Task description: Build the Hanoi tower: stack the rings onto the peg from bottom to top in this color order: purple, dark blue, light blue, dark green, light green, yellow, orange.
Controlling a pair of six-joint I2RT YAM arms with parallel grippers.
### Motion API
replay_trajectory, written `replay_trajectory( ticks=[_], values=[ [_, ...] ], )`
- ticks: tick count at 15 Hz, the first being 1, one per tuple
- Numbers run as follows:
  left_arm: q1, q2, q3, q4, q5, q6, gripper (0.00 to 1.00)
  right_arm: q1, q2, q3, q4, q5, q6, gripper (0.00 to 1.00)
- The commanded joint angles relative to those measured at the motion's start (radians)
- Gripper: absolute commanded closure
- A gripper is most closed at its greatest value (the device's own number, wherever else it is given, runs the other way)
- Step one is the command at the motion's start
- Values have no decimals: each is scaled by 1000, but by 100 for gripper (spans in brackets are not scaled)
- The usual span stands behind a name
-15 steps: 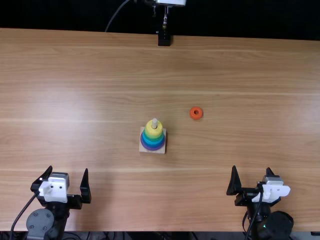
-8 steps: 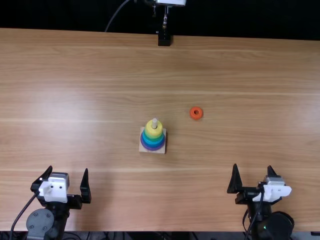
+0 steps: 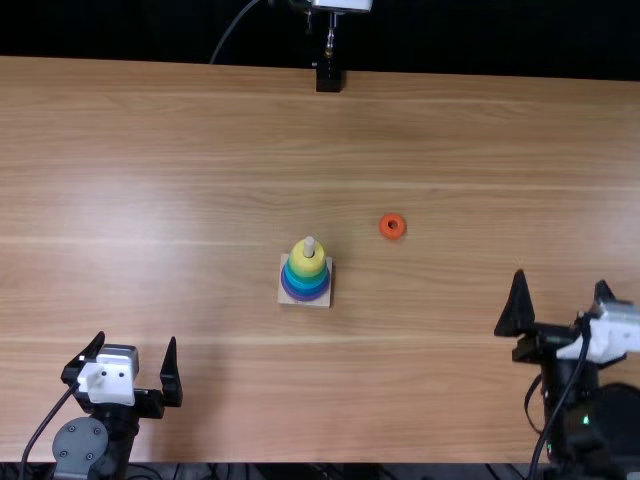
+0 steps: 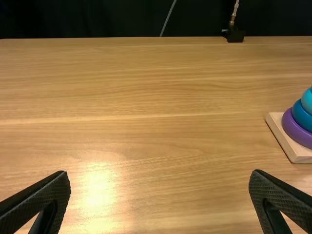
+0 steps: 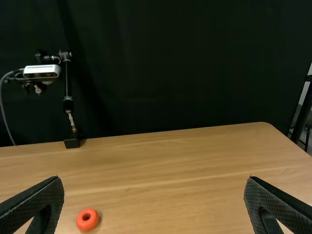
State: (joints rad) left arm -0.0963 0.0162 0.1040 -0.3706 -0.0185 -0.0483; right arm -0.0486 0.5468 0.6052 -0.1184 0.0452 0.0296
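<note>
Orange ring (image 3: pixel 392 226) lies on the tabletop (image 3: pixel 180 180), apart from the yellow-topped tower (image 3: pixel 307 275), while left pincer (image 3: pixel 136 338) gapes and right pincer (image 3: pixel 560 278), equally open, has shifted forward and outward, probably beginning the last fetch.

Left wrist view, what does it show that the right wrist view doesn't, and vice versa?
Left wrist view: wooden base, purple ring, dark blue ring and light blue ring, plus the left gripper, open.
Right wrist view: orange ring, white camera, and the right gripper, open.
Both: table, dark backdrop, cable and black stand foot.
</note>
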Motion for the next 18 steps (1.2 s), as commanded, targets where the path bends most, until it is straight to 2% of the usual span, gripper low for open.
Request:
replay_trajectory(
  ticks=[1, 2, 3, 4, 7, 8, 11, 14, 16, 18],
  values=[
    [7, -16, -104, -80, 7, 15, 0, -7, 131, 87, -23, 17, 62, 0],
    [7, -16, -104, -80, 7, 15, 0, -4, 214, 125, -65, 25, 145, 0],
    [7, -16, -104, -80, 7, 15, 0, 0, 282, 169, -105, 25, 201, 0],
    [7, -16, -104, -80, 7, 15, 0, 21, 370, 231, -170, 25, 217, 0],
    [7, -16, -104, -80, 7, 15, 0, 124, 604, 406, -380, 25, 208, 0],
    [7, -16, -104, -80, 7, 15, 0, 161, 668, 462, -451, 25, 197, 0],
    [7, -16, -104, -80, 7, 15, 0, 181, 901, 624, -612, 25, 107, 0],
    [7, -16, -104, -80, 7, 15, 0, 177, 1105, 780, -639, 25, 110, 0],
    [7, -16, -104, -80, 7, 15, 0, 177, 1194, 874, -764, 21, 112, 0],
    [7, -16, -104, -80, 7, 15, 0, 202, 1271, 943, -818, 17, 110, 0]
  ],
)
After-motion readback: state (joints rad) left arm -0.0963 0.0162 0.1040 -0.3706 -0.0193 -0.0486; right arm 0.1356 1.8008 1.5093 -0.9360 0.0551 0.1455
